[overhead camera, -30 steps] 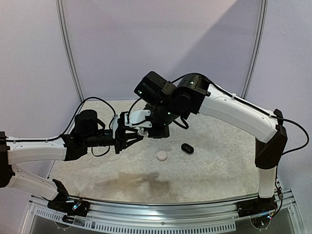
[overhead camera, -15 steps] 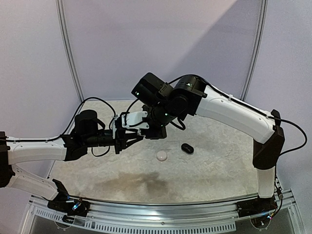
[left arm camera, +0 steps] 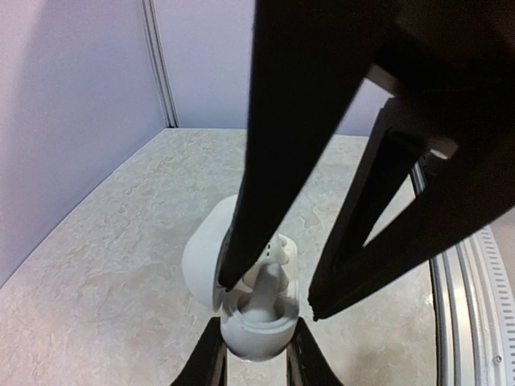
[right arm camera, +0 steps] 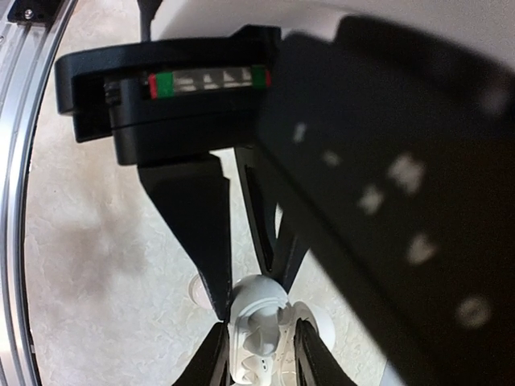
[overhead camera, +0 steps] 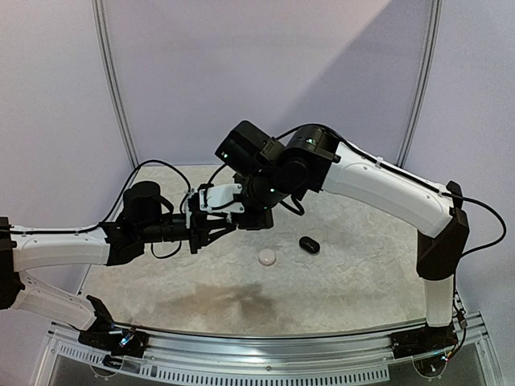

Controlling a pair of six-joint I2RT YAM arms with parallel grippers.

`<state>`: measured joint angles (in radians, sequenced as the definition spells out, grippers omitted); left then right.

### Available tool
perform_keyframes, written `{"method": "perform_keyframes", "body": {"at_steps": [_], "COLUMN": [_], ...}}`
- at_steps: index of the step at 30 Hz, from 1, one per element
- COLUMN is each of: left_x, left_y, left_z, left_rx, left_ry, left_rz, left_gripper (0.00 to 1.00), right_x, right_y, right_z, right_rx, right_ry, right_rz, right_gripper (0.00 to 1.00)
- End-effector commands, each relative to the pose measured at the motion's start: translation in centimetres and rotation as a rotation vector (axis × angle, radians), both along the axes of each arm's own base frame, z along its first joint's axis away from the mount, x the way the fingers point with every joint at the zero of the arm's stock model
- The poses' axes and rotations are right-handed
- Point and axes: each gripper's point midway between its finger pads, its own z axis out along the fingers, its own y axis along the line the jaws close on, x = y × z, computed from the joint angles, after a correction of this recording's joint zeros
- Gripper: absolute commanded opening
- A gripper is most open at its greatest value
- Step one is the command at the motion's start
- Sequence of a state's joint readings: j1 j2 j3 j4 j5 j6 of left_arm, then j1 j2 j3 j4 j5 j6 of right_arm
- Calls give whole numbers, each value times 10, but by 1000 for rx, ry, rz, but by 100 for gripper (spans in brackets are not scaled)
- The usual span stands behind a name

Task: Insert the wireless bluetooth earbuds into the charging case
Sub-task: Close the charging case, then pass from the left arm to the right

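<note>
My left gripper (left arm camera: 256,326) is shut on the lower half of a white charging case (left arm camera: 251,336), held above the table with its lid (left arm camera: 203,256) swung open. A white earbud (left arm camera: 269,277) stands stem-down in the case's well. My right gripper (left arm camera: 267,297) hangs over the case from above, open, with its two black fingertips on either side of the earbud. In the right wrist view the same case (right arm camera: 256,310) and the earbud (right arm camera: 261,336) lie between my right gripper's (right arm camera: 259,326) spread fingers. In the top view both grippers meet left of centre.
A small white rounded piece (overhead camera: 267,257) and a black pebble-like case (overhead camera: 309,244) lie on the pale mat right of the grippers. A metal rail (overhead camera: 265,342) borders the near edge. Lilac walls stand behind.
My right gripper's jaws have spread apart, letting go of the white earbud in the case. The right arm has shifted slightly left. The left arm has held still.
</note>
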<state>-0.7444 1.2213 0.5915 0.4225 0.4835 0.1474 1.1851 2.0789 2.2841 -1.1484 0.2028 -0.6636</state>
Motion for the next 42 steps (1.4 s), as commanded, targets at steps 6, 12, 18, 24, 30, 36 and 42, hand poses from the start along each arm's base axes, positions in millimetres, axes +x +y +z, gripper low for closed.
{"method": "perform_keyframes", "body": {"at_steps": [6, 12, 18, 24, 30, 36, 42], "left_x": [-6, -9, -8, -5, -1, -3, -6], "left_y": [0, 0, 0, 2, 4, 4, 6], "left_z": [17, 16, 24, 25, 21, 20, 18], "left_rx": [-58, -48, -11, -5, -5, -14, -22], "left_ry": [6, -27, -214, -244, -202, -183, -138], "left_rz": [2, -14, -33, -11, 21, 14, 18], "left_gripper": [0, 0, 0, 0, 0, 0, 0], "right_x": [-48, -4, 78, 50, 18, 38, 18], "right_y": [0, -10, -34, -8, -16, -51, -52], "right_z": [80, 111, 70, 14, 26, 44, 26], "right_rx": [281, 474, 382, 253, 250, 272, 306], "right_ry": [127, 56, -74, 52, 24, -85, 53], "right_rz": [146, -48, -469, -351, -251, -372, -244], "right_gripper": [30, 34, 30, 30, 31, 40, 98]}}
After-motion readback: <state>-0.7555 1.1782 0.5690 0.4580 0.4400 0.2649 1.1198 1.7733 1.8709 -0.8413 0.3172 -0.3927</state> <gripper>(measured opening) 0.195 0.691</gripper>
